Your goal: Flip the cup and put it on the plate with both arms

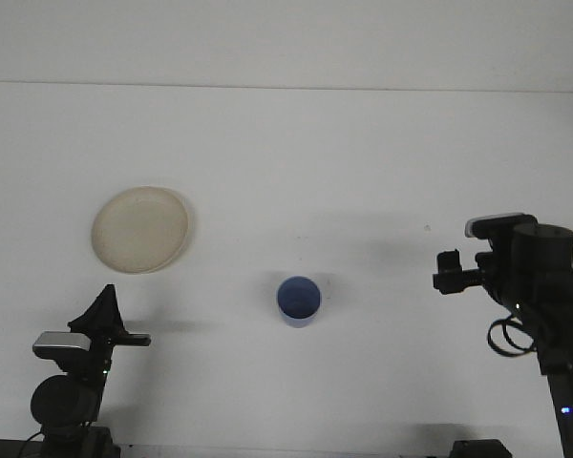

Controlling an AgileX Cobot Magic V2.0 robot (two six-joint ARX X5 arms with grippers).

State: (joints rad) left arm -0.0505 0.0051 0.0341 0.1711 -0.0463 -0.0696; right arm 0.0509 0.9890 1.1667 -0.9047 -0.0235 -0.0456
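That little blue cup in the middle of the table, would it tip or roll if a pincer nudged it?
The blue cup looks small and thin-walled, so it is probably light and would slide or tip under a sideways push. It stands upright with its mouth up; once on its side, its round body would likely roll. The smooth white table offers little grip.

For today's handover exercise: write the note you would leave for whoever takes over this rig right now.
Left gripper: parked near the table's front-left corner, holding nothing.
Right gripper: out to the right, well clear of the cup, holding nothing.
Blue cup: mid-table, standing mouth up, untouched by either arm.
Beige plate: back left, nothing on it.
Done: cup appears upright.
Left: place the cup on the plate.
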